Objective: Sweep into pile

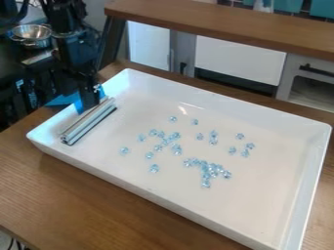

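I have grpr [93, 100] clamped on metal bar [89, 121], long side twd beads [209, 171], prob. for wide push. Tray [267, 205] walls likely there to stop strays.

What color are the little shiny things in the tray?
The little shiny things are pale blue and see-through. The camera view shows it best.

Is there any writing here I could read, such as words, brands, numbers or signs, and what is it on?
No text can be read anywhere.
White rectangular tray: no lettering seen.
Long silvery ridged bar: none seen.
Small clear bluish pieces: none seen.
Black robot arm: any markings are too small to read.
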